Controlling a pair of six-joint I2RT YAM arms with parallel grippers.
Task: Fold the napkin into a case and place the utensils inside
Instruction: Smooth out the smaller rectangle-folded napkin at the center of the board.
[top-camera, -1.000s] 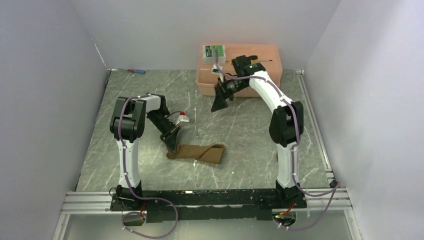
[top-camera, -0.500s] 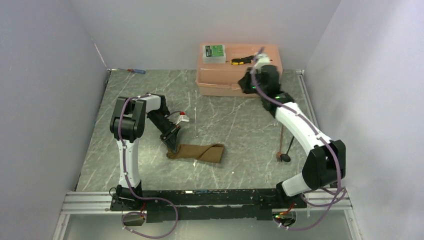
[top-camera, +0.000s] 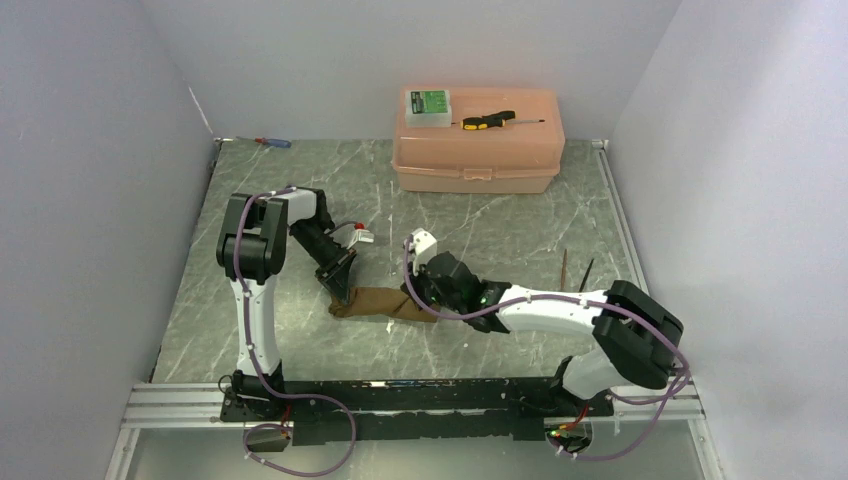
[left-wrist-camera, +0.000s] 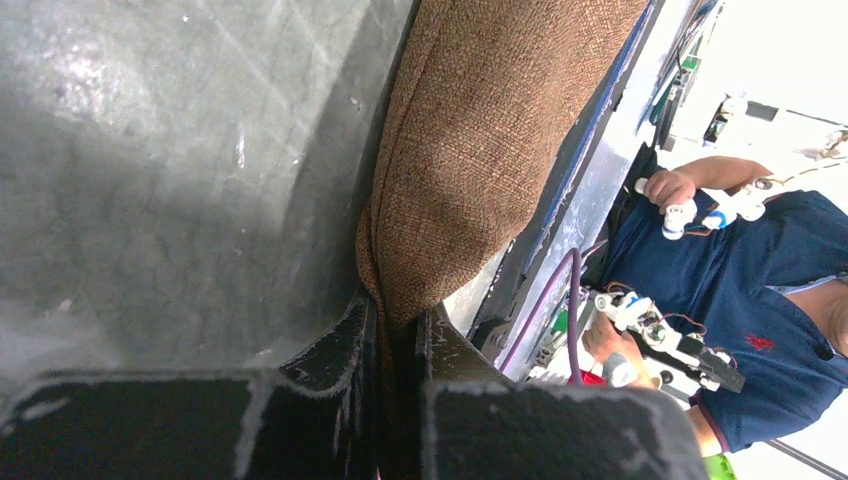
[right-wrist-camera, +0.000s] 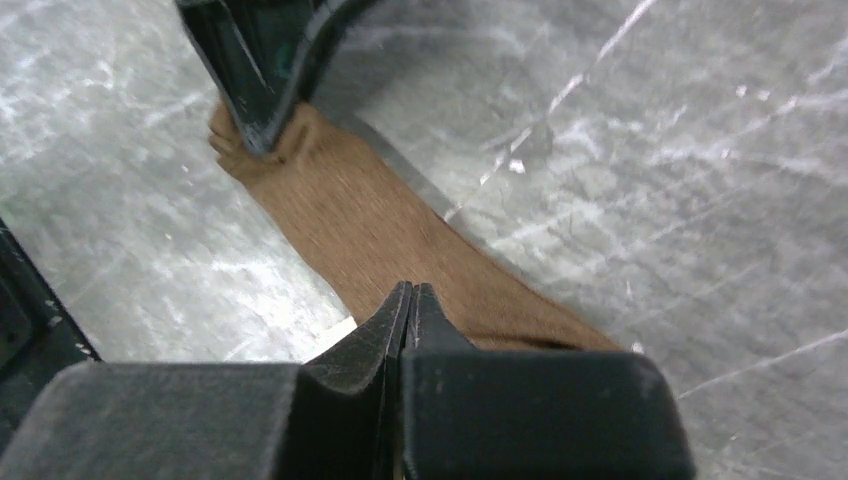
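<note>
The brown napkin (top-camera: 385, 303) lies folded into a narrow strip on the marble table, in front of the arms. My left gripper (top-camera: 342, 292) is shut on its left end. In the left wrist view the cloth (left-wrist-camera: 500, 130) runs from between the jaws of that gripper (left-wrist-camera: 395, 325). My right gripper (top-camera: 428, 298) is low over the strip's right end. Seen from the right wrist, this gripper (right-wrist-camera: 408, 292) is shut, tips over the cloth (right-wrist-camera: 370, 230), nothing visible between them. The thin handles of the utensils (top-camera: 564, 266) show on the table at right; their ends are hidden behind my right arm.
A pink plastic box (top-camera: 478, 160) stands at the back, with a small green-labelled case (top-camera: 428, 104) and a yellow-and-black screwdriver (top-camera: 487, 120) on its lid. A blue-and-red screwdriver (top-camera: 272, 143) lies in the back left corner. Grey walls enclose the table on three sides.
My right arm swung from the pink box out to the right, then down to the napkin's right end, and its jaws went from open to shut. The left arm kept its grip.
</note>
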